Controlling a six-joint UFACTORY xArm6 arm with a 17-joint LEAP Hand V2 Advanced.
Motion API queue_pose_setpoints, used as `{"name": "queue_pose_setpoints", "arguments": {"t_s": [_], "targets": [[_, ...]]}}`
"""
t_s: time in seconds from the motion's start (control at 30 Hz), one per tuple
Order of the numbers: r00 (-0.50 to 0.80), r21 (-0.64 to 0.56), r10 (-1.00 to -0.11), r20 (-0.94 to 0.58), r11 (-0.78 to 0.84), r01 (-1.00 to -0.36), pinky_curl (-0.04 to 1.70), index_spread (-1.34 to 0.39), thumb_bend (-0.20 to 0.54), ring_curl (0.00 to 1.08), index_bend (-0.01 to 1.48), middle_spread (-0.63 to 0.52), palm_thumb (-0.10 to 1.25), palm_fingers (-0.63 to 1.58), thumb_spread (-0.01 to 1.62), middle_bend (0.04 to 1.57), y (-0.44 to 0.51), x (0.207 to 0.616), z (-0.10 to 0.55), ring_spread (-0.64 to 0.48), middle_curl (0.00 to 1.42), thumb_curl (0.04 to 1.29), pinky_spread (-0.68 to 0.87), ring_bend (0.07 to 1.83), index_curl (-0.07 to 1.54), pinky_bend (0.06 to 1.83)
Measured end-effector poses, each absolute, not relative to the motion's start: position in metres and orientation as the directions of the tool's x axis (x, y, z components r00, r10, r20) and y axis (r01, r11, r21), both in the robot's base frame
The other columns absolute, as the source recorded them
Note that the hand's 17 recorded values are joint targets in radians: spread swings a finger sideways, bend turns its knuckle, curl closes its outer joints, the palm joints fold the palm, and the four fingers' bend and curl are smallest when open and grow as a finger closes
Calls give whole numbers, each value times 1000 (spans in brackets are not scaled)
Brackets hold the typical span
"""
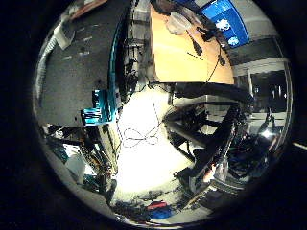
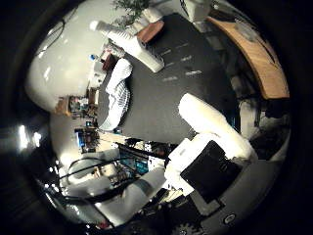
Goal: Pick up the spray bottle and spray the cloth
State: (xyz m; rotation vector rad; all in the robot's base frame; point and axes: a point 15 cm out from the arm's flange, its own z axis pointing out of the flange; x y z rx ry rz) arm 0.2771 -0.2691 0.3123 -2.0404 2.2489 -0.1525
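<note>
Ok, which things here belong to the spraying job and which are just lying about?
Job: spray bottle and striped cloth, both on the dark table; hand, holding nothing.

Lying about: brown object beside the bottle; wooden table with a clear container on it; plant.

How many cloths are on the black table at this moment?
1. A striped cloth lies bunched at the edge of the black table. No other shows, though the hand covers part of the table.
</note>
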Motion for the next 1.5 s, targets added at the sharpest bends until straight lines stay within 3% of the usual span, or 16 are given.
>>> {"name": "queue_pose_setpoints", "arguments": {"t_s": [0.63,1.27,1.5], "targets": [[-101,-162,-994,-33,105,-981,212,-360,-16,193,166,-56,740,424,1208,217,-264,283,313,35,376,352,324,206,398,204],[-131,-372,-934,-333,258,-891,274,-286,-17,236,156,10,660,304,1225,249,-216,345,330,66,379,330,323,300,287,306],[-134,-396,-893,-431,320,-861,279,-271,-17,237,160,27,646,277,1212,261,-207,365,327,79,377,323,334,287,288,311]]}}
